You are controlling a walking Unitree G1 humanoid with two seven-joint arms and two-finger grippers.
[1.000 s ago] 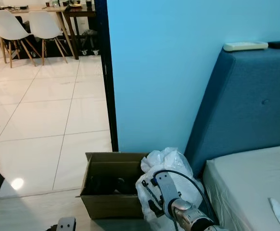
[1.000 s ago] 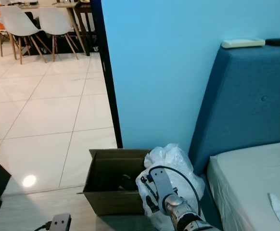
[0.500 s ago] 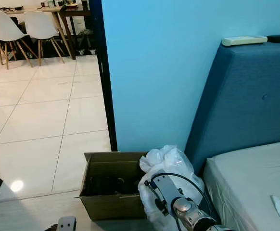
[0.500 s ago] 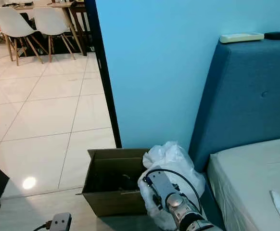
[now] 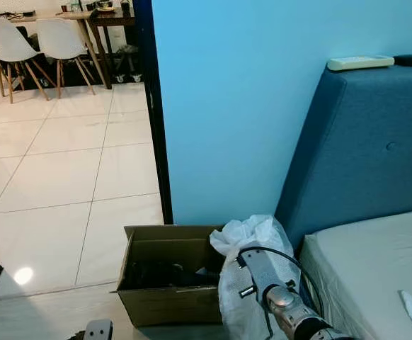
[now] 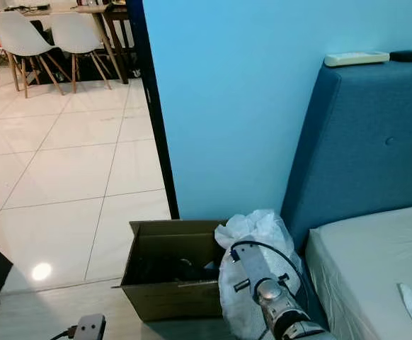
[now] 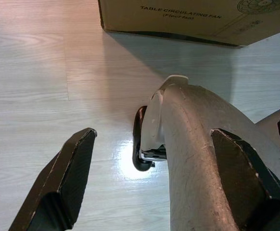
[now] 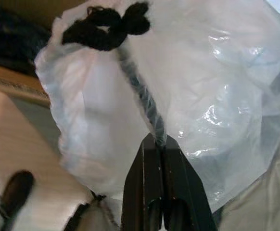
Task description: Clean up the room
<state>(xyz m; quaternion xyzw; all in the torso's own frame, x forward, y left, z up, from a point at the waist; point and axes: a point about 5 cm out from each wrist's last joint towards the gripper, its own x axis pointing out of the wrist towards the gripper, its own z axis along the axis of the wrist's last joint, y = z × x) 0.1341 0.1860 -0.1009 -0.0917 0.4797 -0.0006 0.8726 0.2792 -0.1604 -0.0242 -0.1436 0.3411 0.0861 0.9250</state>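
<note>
Pinching one cord (image 8: 145,98), right gripper (image 8: 159,144), one bag (image 8: 217,96)

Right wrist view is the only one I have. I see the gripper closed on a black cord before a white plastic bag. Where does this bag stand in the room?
Observer: The white plastic bag stands on the floor between an open cardboard box and the blue headboard of a bed.
Operator: Is the box empty?
Observer: No, dark things lie inside it; I cannot tell what they are.
Operator: And the left gripper?
Observer: The left gripper is open above the pale wood floor, holding nothing.
Operator: Is the right gripper really on the cord?
Observer: Yes, the right gripper is shut on the black cord.
</note>
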